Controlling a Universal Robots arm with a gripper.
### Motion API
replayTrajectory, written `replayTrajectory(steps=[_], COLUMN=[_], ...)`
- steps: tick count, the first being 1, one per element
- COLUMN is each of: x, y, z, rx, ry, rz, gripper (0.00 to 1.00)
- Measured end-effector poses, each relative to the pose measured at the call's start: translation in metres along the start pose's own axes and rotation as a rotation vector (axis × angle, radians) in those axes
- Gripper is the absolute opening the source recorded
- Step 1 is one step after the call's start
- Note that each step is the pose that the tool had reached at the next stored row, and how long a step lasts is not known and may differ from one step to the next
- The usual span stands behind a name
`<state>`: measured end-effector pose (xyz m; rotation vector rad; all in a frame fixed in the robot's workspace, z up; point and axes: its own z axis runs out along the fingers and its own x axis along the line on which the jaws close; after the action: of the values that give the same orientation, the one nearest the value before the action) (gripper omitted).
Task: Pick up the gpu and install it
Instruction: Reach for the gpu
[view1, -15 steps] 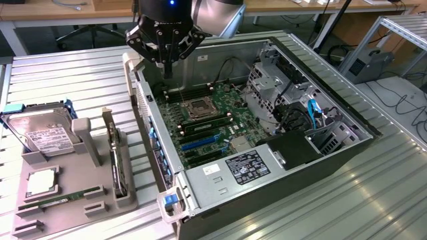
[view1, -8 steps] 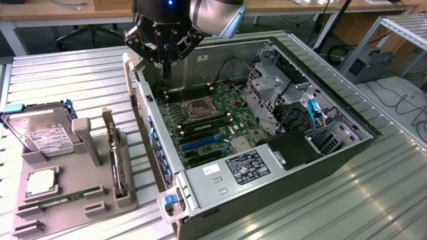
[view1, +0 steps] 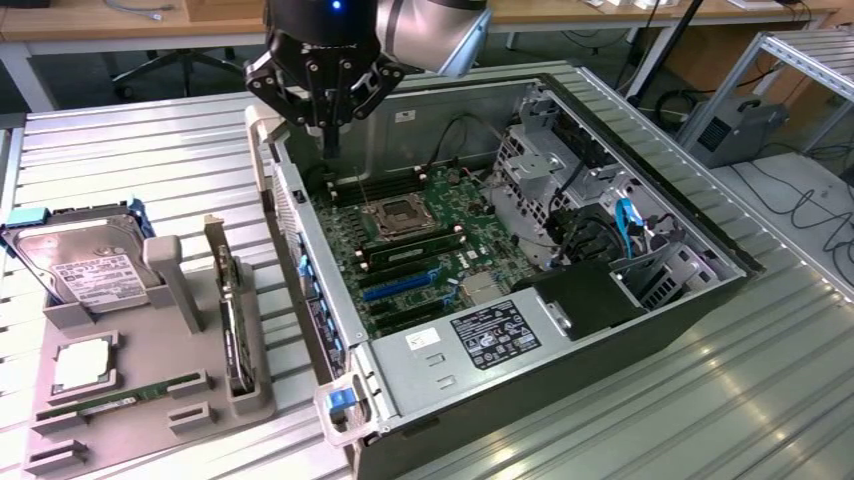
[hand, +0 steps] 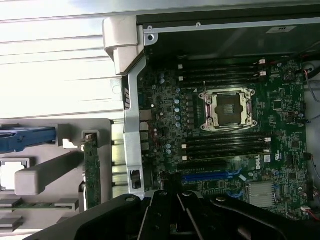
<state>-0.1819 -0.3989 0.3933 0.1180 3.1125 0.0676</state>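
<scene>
You have the gripper (view1: 330, 150) hanging at about twelve o'clock in the exterior view, over the far end of the open computer case (view1: 400, 400). Its jaws are closed tight against each other, gripping no part. The tips point down toward the main board (view1: 441, 250), high above it and off to the rear-panel side of the processor socket (view1: 400, 216).

The graphics card (view1: 231, 325) is well apart from the gripper, at about eight o'clock in that view. It stands upright on its long edge in a slot of the grey tray (view1: 147, 445). The tray lies on the slatted metal table (view1: 134, 150), just beside the case's outer side.

From the card, the hard drive (view1: 87, 265) in its blue caddy sits at about ten o'clock. The square processor chip (view1: 83, 365) sits at about eight o'clock. The memory stick (view1: 114, 400) stands on its long edge at about five o'clock from the chip.

Inside the case, the power supply (view1: 494, 335) with its black label sits at about five o'clock from the socket.

In the wrist view you see the card edge-on and upright in the tray. The case wall (hand: 131, 125) stands between it and the main board.
</scene>
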Motion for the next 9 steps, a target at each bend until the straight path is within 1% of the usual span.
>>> replayTrajectory(steps=[9], x=[0.0026], y=[-0.0002], z=[0.0000], rx=[-0.0001], ry=[0.0000], rz=[0.000], gripper=[0.11])
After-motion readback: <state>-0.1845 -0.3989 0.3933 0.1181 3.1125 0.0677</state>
